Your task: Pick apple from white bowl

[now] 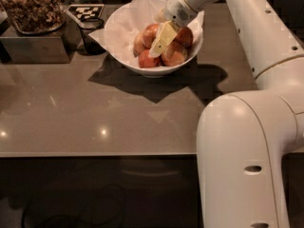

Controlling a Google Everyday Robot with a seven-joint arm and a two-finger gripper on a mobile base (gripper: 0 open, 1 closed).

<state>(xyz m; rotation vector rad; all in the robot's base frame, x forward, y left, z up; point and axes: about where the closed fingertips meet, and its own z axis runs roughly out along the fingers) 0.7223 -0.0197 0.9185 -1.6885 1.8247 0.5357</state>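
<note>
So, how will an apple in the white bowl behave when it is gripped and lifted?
The apples look round and glossy, so one may slip or turn when squeezed. They lie piled against each other in the white bowl, so the neighbours will probably roll. The gripper sits among them, over the pile's middle.
</note>
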